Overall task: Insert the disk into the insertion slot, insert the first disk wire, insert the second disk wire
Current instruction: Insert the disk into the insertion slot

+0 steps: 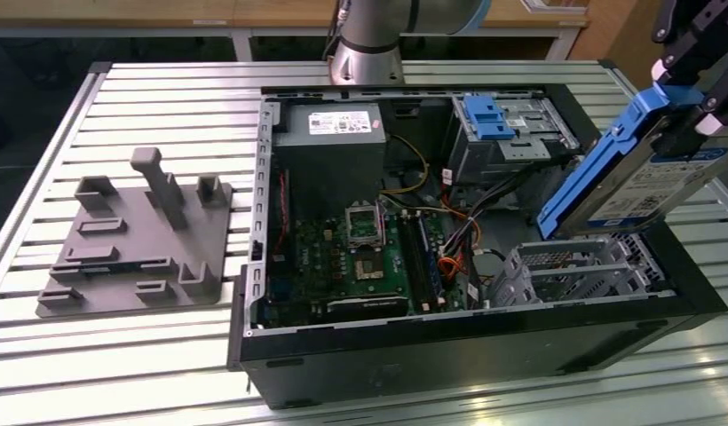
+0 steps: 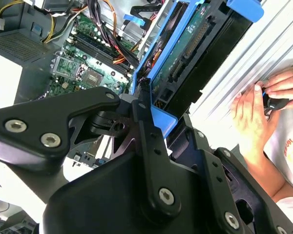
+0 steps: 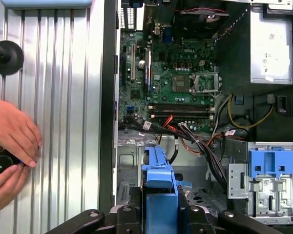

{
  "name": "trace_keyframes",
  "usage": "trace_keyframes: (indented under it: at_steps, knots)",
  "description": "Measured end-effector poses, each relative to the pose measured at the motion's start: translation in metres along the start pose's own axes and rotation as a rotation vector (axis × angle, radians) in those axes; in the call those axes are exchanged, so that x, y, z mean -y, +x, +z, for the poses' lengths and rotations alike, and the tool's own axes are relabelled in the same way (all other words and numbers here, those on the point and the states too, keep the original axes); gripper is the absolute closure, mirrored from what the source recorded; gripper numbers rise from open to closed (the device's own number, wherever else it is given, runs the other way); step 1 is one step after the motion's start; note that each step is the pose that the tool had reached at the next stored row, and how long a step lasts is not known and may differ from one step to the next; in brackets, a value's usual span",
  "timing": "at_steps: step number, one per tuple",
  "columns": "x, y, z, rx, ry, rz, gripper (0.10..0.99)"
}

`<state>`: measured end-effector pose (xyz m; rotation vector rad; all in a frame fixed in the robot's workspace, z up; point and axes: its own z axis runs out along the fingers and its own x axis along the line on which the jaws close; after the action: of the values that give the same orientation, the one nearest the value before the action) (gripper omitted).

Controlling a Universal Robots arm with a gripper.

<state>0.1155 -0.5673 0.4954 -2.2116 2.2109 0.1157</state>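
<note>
Holding the disk (image 1: 648, 182) in the air by its upper end, fingers (image 2: 145, 122) pressed onto the blue carrier from both sides. Tilted, white label turned to the exterior camera, lower end down at the mouth of the slot (image 1: 577, 266). Cannot tell whether touching there, but plainly not seated inside. In the second wrist view, looking along the green underside of the disk (image 2: 195, 44), its connector bare. In the first wrist view, looking down the blue edge of the disk (image 3: 158, 178) to the slot (image 3: 126, 170) underneath.

Lying open on its side on the slatted table (image 1: 162, 98): the case (image 1: 459, 355). Inside, a motherboard (image 1: 364, 257) in the middle, a power supply (image 1: 328, 124) at the far end and, just beside that, a taller bay (image 1: 506, 133) with a blue latch (image 1: 488, 115). Between motherboard and slot, a loose bundle of wires (image 1: 459, 240), some orange.

To the exterior view's left of the case, close beside it, a grey fixture plate (image 1: 133, 240) with upright posts. Behind the case, the arm base (image 1: 367, 44) standing on the table.

In both wrist views, over the table beside the case, a person's hands (image 3: 10, 141) (image 2: 263, 102) closed around a small black object.
</note>
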Motion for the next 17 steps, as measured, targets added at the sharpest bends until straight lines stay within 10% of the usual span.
trace_keyframes:
  at_steps: [17]
  knots:
    - [0.0015,0.0007,0.0106,0.0001,0.0,0.0,0.722]
